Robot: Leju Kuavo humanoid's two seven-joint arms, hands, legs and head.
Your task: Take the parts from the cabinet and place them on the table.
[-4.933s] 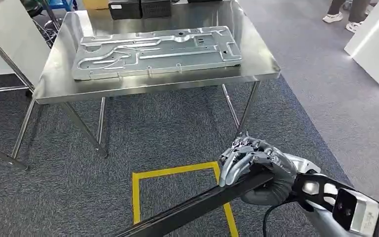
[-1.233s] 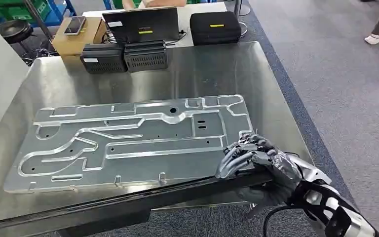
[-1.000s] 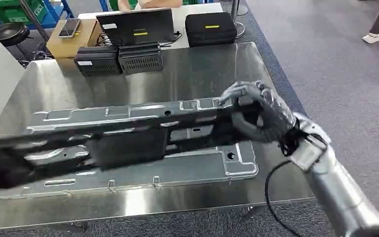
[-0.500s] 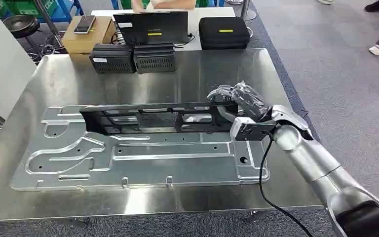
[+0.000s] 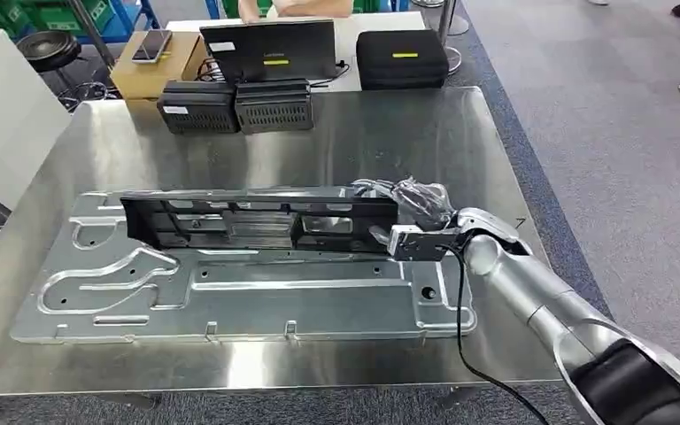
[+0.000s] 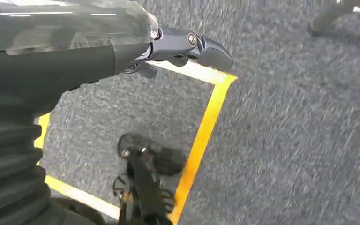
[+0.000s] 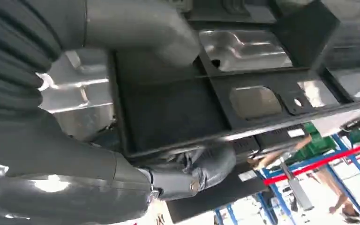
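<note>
The steel table [image 5: 460,133] carries 1 large silver panel [image 5: 230,301] flat on its top. On that panel's far half lies the long black part [image 5: 257,219], lengthwise along it. At the part's end, the right hand [image 5: 412,208] has let go of it, thumb and fingers spread open about its edge. The left hand [image 6: 136,47] hangs over carpet; its grasp cannot be told.
</note>
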